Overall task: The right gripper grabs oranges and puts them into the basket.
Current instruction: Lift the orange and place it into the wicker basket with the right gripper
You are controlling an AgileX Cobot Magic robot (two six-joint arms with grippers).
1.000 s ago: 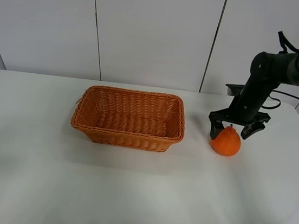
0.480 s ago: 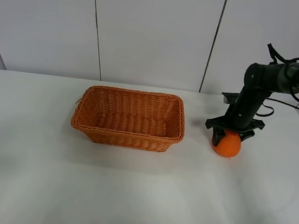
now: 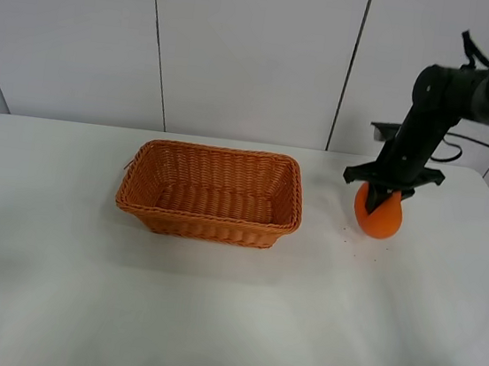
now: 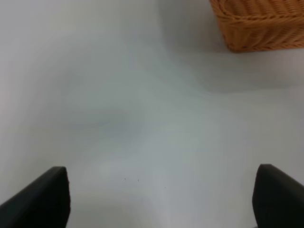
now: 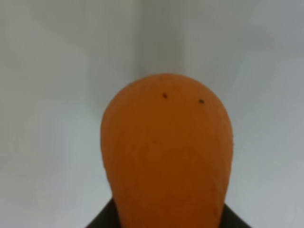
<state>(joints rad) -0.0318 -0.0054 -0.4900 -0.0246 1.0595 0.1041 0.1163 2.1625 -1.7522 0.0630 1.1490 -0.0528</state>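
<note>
My right gripper is shut on the orange and holds it just above the white table, to the right of the wicker basket. The orange hangs below the black fingers. In the right wrist view the orange fills the middle, with the fingers mostly hidden behind it. The basket holds nothing and also shows as a corner in the left wrist view. My left gripper is open over bare table; it is out of the high view.
The white table runs wide around the basket. A white panelled wall stands behind it. The right arm with its cables reaches in from the right edge.
My right gripper came down over the orange, shut on it and has lifted it a little off the table. The basket has not moved.
</note>
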